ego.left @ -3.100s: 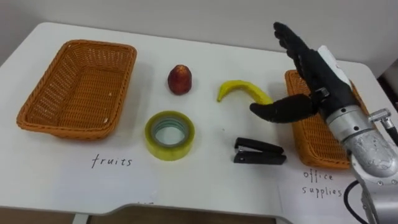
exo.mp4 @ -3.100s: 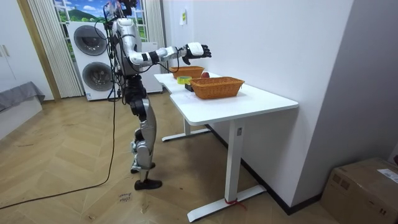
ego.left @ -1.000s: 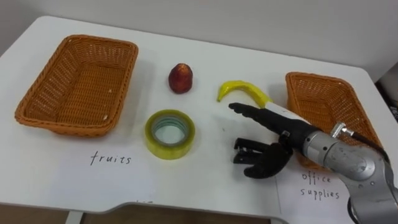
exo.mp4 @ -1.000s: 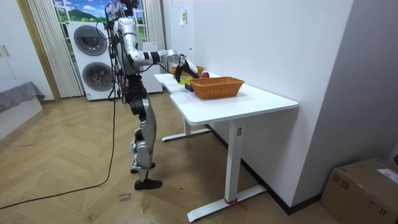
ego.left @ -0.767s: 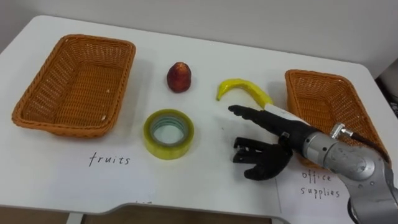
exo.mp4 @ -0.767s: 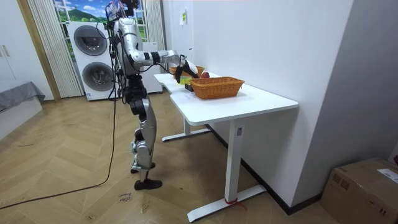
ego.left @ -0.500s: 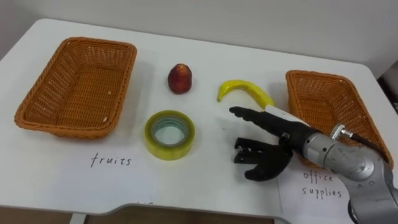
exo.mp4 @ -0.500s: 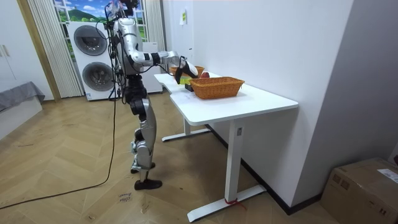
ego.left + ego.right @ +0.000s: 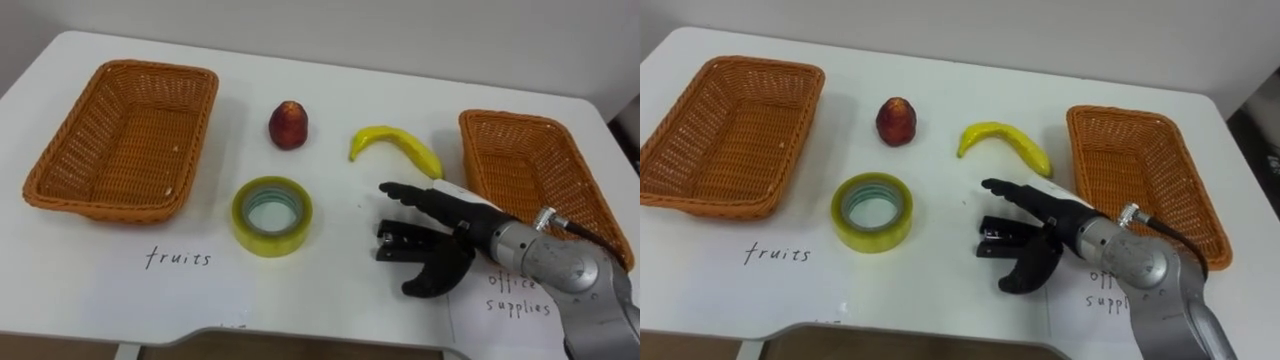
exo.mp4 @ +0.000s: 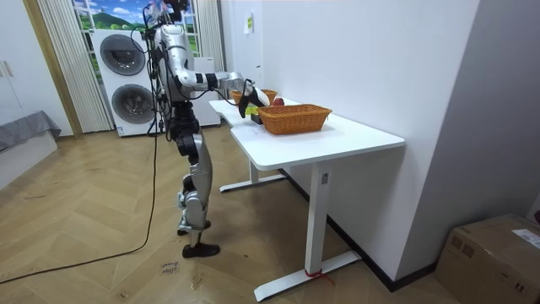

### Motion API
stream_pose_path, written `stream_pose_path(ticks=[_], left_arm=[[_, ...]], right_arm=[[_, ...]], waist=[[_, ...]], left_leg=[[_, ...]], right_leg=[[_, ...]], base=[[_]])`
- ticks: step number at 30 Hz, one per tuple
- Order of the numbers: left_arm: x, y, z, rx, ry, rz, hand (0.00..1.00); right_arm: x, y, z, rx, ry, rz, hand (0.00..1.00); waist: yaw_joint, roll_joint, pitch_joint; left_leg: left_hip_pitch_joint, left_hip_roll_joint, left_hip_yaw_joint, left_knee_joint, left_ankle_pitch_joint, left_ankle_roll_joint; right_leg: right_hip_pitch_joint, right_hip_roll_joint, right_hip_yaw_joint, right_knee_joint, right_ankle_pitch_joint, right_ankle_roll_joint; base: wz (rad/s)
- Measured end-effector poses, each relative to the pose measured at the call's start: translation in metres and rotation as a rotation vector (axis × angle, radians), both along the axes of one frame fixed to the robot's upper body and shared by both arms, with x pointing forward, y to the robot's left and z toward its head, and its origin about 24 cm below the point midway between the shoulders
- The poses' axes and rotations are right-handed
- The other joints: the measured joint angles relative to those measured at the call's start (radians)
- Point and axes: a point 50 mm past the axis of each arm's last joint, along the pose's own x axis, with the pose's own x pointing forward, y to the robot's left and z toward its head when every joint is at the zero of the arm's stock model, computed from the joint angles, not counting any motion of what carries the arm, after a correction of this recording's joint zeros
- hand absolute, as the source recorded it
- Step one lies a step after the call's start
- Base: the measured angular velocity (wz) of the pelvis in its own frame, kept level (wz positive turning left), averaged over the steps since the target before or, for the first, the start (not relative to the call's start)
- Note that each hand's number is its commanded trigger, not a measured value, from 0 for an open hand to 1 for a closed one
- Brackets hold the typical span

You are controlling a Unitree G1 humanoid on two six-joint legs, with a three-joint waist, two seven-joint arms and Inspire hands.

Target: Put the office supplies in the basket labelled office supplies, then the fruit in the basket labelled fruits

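Observation:
A black stapler (image 9: pixel 398 243) lies on the white table (image 9: pixel 340 90) to the left of the right basket (image 9: pixel 524 168), which is empty and labelled for office supplies. My right hand (image 9: pixel 468 226) is open over the stapler, with straight fingers (image 9: pixel 412 194) just behind it and the thumb (image 9: pixel 432 274) in front. A yellow tape roll (image 9: pixel 272 216) lies at centre left. A red fruit (image 9: pixel 288 125) and a banana (image 9: pixel 393 144) sit farther back. The left basket (image 9: pixel 58 172), labelled fruits, is empty.
Handwritten paper labels (image 9: pixel 180 258) lie along the table's near edge. In the room view I stand at the table's long side with my right hand (image 10: pixel 250 96) reaching over it. Washing machines (image 10: pixel 126 72) are behind me and a cardboard box (image 10: pixel 498 257) sits on the floor.
My right hand came down from above the right basket to the stapler. In the last second it sank and drew slightly back towards me, and the thumb slid nearer the front edge.

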Motion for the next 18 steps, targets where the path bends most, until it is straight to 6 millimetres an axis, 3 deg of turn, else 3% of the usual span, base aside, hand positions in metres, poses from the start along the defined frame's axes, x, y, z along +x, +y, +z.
stream_pose_path(ticks=[18], left_arm=[[0.0021,-0.0001,0.0006,0.001,-0.008,-0.004,0.00]], right_arm=[[0.0014,-0.0056,-0.0020,-0.140,-0.033,-0.029,0.00]], waist=[[0.010,-0.002,-0.0011]], left_leg=[[-0.002,0.000,0.000,-0.002,0.000,0.000]], right_leg=[[-0.001,0.001,-0.002,0.000,0.000,0.000]], base=[[0.00]])
